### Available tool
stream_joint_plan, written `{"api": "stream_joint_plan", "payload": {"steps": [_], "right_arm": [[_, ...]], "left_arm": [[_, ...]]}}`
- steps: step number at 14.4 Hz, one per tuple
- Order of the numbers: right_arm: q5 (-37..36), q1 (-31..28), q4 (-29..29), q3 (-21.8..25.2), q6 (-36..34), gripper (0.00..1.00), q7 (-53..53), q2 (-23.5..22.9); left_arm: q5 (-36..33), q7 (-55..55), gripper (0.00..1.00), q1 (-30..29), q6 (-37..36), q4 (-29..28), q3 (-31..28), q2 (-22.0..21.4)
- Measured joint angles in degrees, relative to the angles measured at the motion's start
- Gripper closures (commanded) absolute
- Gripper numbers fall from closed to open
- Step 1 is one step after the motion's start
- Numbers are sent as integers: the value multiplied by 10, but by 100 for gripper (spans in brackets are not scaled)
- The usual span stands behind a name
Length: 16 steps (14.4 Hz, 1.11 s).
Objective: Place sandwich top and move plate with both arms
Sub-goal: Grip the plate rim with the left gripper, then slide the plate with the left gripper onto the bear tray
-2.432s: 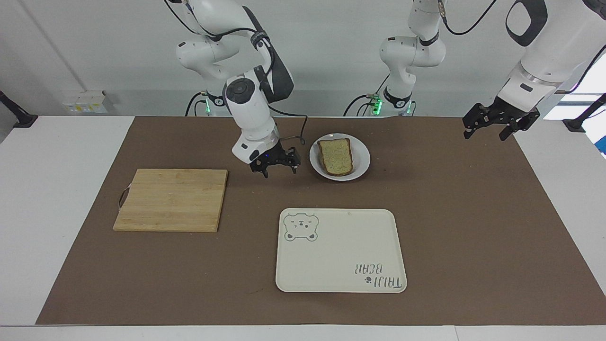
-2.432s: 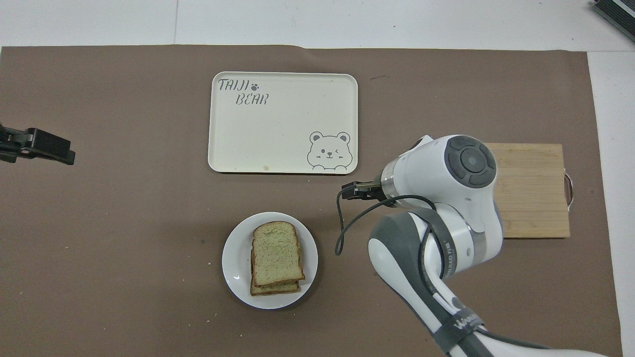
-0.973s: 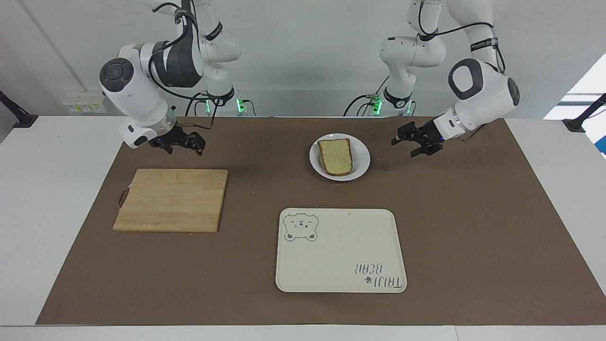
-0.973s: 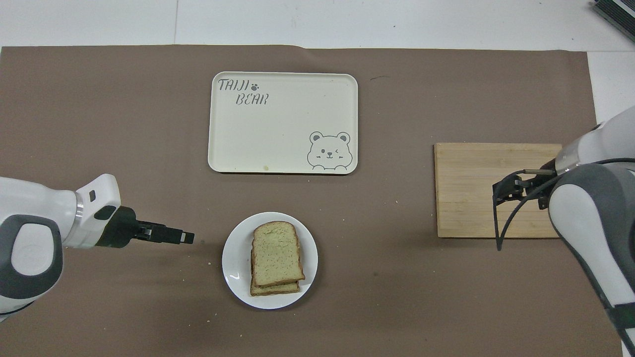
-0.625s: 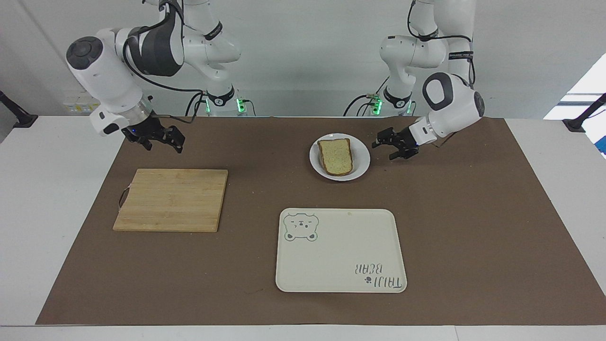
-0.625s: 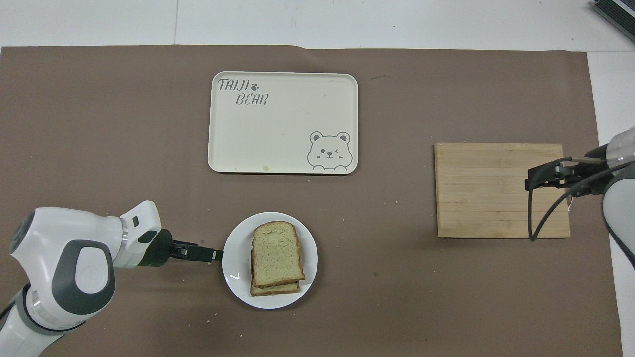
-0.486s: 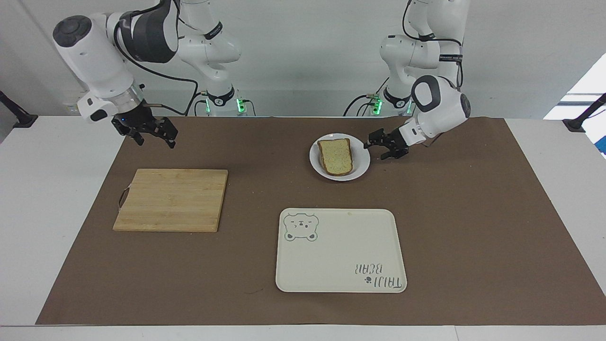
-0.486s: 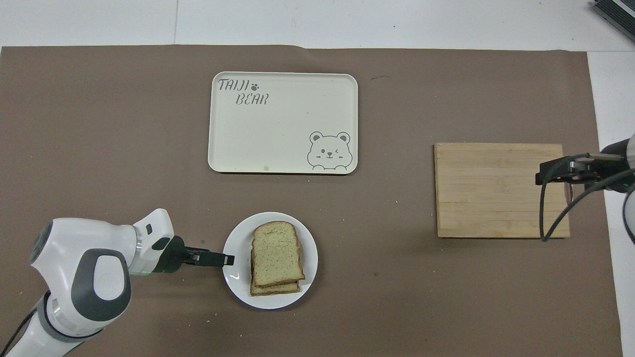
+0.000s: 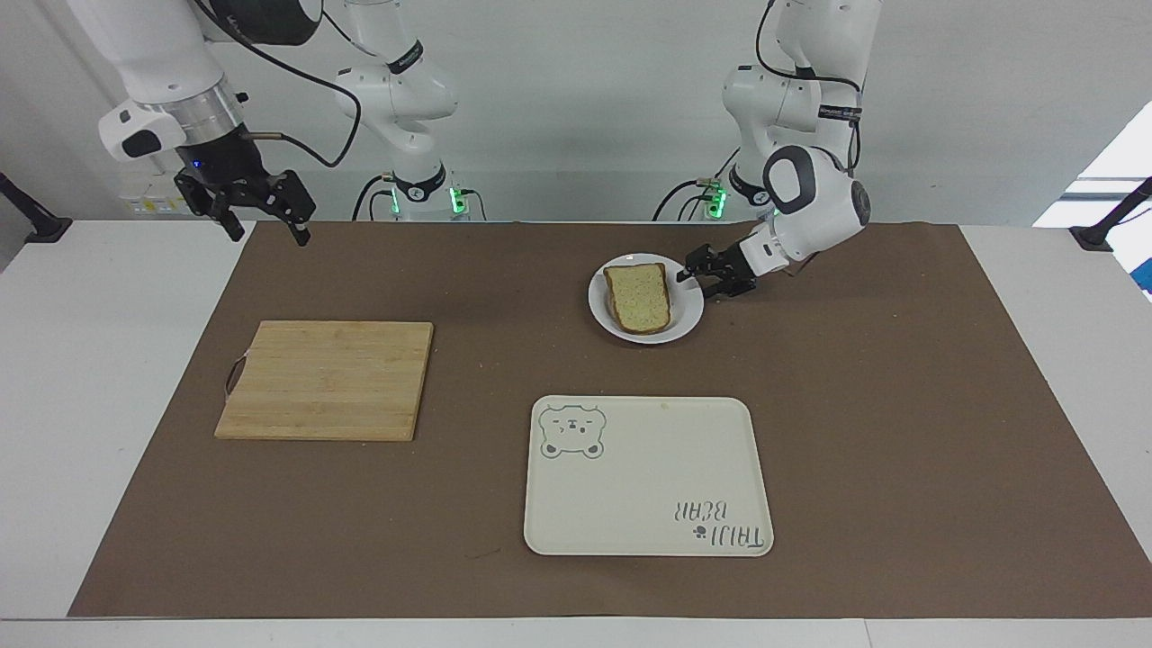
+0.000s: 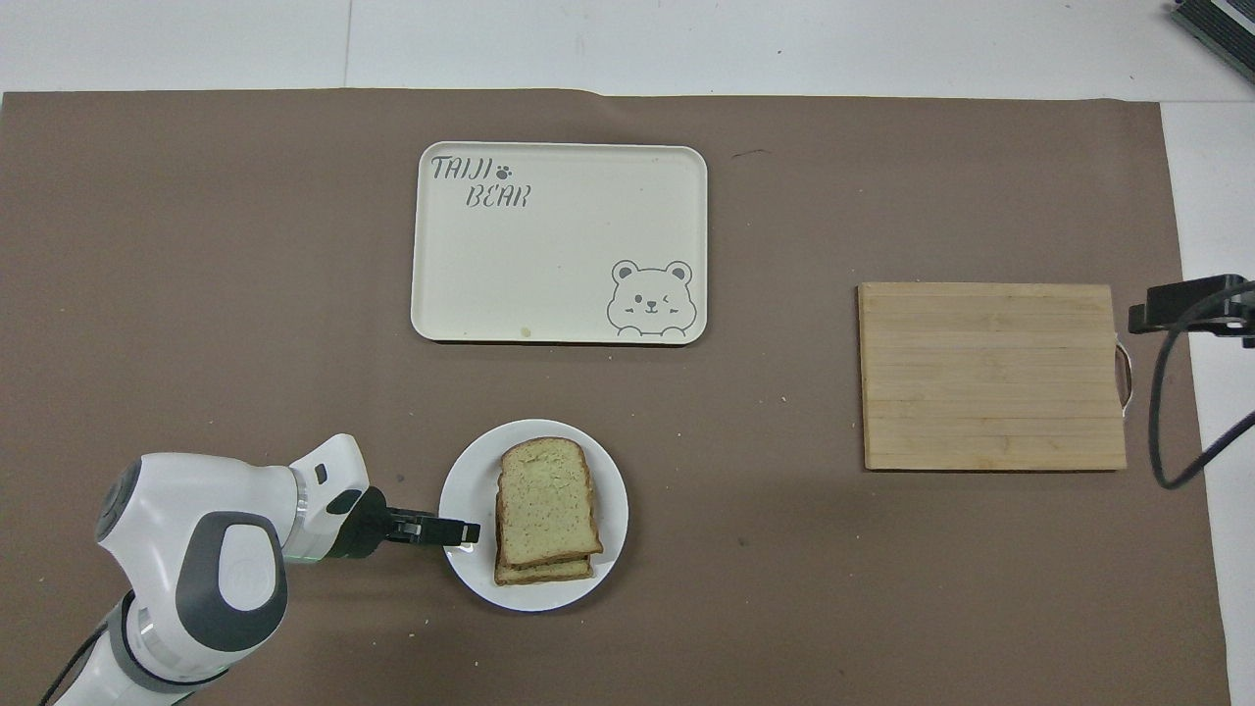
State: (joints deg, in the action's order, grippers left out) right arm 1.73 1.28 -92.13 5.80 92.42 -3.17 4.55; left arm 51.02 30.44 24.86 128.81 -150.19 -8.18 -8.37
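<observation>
- While the right arm is still moving, up high, its right gripper [image 9: 263, 216] hangs over the edge of the brown mat [image 9: 900, 405] at that arm's end of the table, fingers spread apart and nothing between them; the overhead view catches only its tip [image 10: 1188, 306] past the handle end of the wooden cutting board [image 10: 990, 377].
- Down low at the plate [image 9: 688, 310] is the left gripper [image 9: 691, 275], reaching in sideways from the left arm's end of the table.
- Its tips sit right at the rim of the small white plate [image 10: 461, 559], on the edge facing the left arm's end; seen from above, they overlap the rim.
- Whether those fingers have actually pinched the rim, I cannot tell — they look partly closed, and the contact itself is too small to read.
- On the plate lies the sandwich top [image 9: 639, 295], a speckled slice with a brown crust, stacked on another slice whose edge peeks out beneath it in the overhead view [image 10: 545, 512].
- Plate and sandwich rest on the mat, nearer to the robots than the cream bear-print tray [image 9: 648, 522], which lies bare with "TAIJI BEAR" lettering on it [image 10: 461, 284].
- Cutting board flat on the mat toward the right arm's end, well apart from the plate, nothing on it.
</observation>
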Motion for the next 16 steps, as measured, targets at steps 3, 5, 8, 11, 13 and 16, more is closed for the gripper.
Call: {"api": "stream_joint_plan", "payload": {"steps": [3,5,8,11,13,16], "right_arm": [[0,1,40,-8,-25,0,0,4],[0,1,43,-13,-28,0,1,10],[-7,1,37,-16,-41,0,11,16],[-27,1,36,-16,-65,0,15,14],[-29,1,38,-16,-75,0,16,12],[-31,0,37,-15,-75,0,43,12]], "left_arm": [[27,34,53,0,1,-4,0,8],[57,68,97,0,3,-7,0,26],[77,84,100,0,3,-7,-2,39],[91,84,100,-3,-9,0,-3,39],[92,84,100,-24,-35,5,-7,41],[92,87,100,-68,-87,27,-9,49]]}}
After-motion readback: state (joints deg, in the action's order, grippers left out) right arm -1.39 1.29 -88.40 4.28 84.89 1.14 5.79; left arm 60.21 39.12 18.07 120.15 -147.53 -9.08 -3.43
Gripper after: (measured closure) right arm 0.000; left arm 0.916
